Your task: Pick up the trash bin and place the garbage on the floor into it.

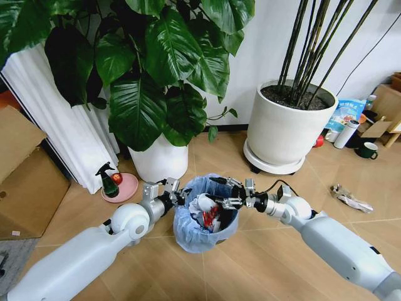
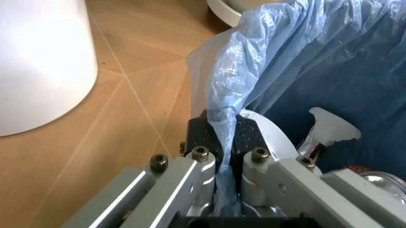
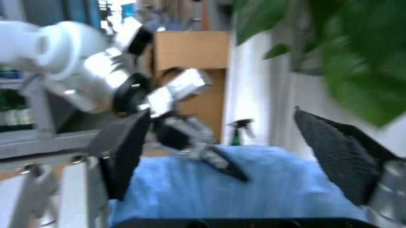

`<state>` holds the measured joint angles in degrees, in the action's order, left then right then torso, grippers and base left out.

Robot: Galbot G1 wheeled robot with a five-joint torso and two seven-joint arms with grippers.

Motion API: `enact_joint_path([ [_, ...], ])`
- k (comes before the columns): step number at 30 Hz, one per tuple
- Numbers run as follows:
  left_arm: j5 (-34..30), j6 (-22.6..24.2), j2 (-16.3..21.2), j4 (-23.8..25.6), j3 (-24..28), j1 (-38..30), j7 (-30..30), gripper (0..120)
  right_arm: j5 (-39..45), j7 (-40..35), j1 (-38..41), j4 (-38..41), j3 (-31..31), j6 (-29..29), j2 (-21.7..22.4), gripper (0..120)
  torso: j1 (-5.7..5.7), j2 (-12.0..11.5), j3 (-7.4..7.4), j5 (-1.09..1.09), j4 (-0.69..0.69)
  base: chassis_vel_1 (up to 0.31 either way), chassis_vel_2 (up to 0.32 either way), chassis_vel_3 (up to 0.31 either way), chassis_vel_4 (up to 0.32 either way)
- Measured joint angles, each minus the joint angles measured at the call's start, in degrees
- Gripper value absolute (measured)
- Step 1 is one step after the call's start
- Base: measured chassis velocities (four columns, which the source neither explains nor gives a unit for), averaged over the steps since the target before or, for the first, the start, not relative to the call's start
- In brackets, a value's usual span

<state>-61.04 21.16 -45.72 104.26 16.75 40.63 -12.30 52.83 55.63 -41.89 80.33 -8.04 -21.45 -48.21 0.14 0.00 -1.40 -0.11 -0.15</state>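
Note:
The trash bin (image 1: 199,237), lined with a crinkly light-blue bag (image 2: 298,61), is in front of me at the middle of the head view. My left gripper (image 1: 176,193) is shut on the bin's left rim, its fingers (image 2: 201,137) pinching the bag. My right gripper (image 1: 220,192) hovers open over the bin's mouth, with wide-spread fingers (image 3: 130,154) and nothing between them. Garbage lies inside the bin: white crumpled paper (image 1: 203,204) and a red wrapper (image 1: 213,219). A silvery wrapper (image 1: 351,199) lies on the floor to the right.
Two large white plant pots stand behind the bin, one (image 1: 160,160) at centre-left and one (image 1: 289,128) at the right. A green spray bottle (image 1: 109,180) on a pink saucer stands at the left, beside a cardboard box (image 1: 28,182). A dark mug (image 1: 368,150) and a white flask (image 1: 345,133) stand far right.

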Motion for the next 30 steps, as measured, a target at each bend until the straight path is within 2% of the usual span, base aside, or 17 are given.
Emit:
enact_joint_path([
  [2,0.16,0.05,0.07,0.01,-1.12,0.63,-0.13,0,-1.3,-2.98,-1.92,-0.44,4.36,-0.19,-0.09,95,0.0,0.0,0.0,0.0,0.01,0.0,0.0,0.0,0.0],
  [4,0.6,0.05,0.43,0.51,-2.87,1.9,-0.18,0,-2.93,-6.76,-4.29,-0.87,8.95,-0.16,-0.21,99,0.0,0.0,0.0,-0.01,-0.02,0.0,0.0,0.0,0.0],
  [11,1.45,0.08,1.99,2.99,-8.19,6.49,-0.21,0,-7.3,-16.64,-9.84,-1.93,17.07,0.72,-0.08,100,0.0,0.0,0.0,0.0,0.02,0.0,0.0,0.0,0.0],
  [13,1.79,0.08,2.41,3.56,-10.66,8.22,-0.1,0,-11.85,-24.09,-14.57,-2.22,22.72,1.41,-0.06,100,0.0,0.0,0.01,0.0,0.0,0.0,0.0,0.0,0.0],
  [14,1.79,0.08,2.41,3.56,-10.66,8.22,-0.1,0,-11.85,-24.09,-14.57,-2.22,22.72,1.41,-0.06,100,0.0,0.0,0.01,0.0,0.0,0.0,0.0,0.0,0.0],
  [18,2.03,0.08,3.09,4.69,-14.2,11.37,0.14,0,-17.31,-31.73,-19.53,-5.35,30.77,2.41,-1.37,100,0.0,0.01,0.01,0.01,-0.02,0.0,0.0,0.0,0.0],
  [26,3.14,-0.2,4.24,6.19,-19.0,16.6,0.57,0,-19.94,-33.46,-25.72,-9.94,41.69,3.66,-4.47,100,0.0,0.01,0.01,0.01,-0.01,0.0,0.0,0.0,0.0],
  [30,3.64,-0.37,4.27,6.93,-20.97,19.03,0.66,0,-21.36,-33.36,-27.75,-11.9,45.39,1.32,-6.28,100,-0.01,0.01,0.01,0.01,0.0,0.0,0.0,0.0,0.0],
])
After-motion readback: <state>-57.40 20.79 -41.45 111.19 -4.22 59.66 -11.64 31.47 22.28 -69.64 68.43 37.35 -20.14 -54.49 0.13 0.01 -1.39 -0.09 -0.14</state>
